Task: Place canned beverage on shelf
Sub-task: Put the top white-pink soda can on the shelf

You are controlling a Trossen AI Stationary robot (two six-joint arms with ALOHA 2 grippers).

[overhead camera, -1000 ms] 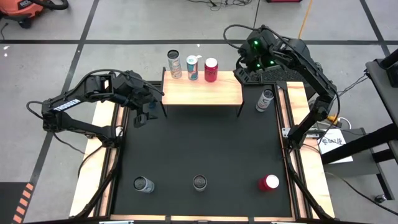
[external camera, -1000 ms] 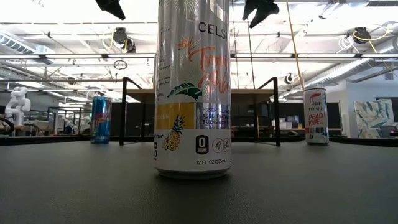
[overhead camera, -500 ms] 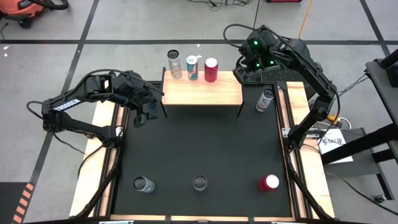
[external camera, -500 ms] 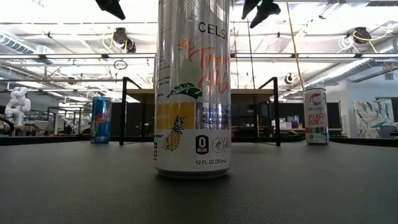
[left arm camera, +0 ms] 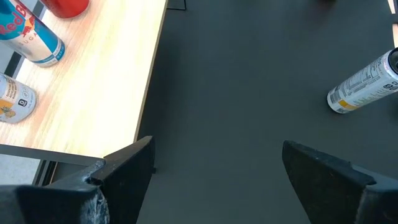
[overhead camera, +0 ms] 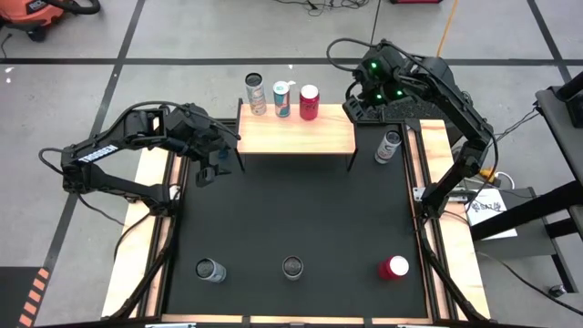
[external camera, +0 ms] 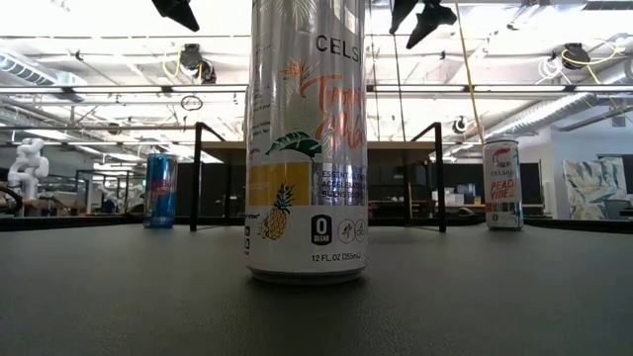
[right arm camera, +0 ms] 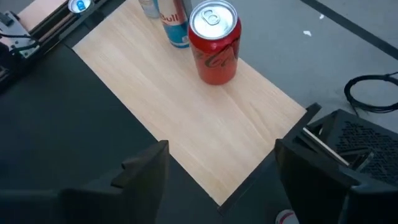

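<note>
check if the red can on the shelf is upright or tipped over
Upright. The red can stands on its base on the shelf, its round top and pull tab facing up in the right wrist view; the high view shows its circular top and red side.

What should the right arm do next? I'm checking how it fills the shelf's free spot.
Probably swing the right pincer down toward the silver can on the mat. The pincer is open and empty above the shelf end, three cans already stand on the shelf with the spot beside the red can free, and that silver can stands nearest.

Large black mat [overhead camera: 291,214], grey floor [overhead camera: 137,36]
</note>
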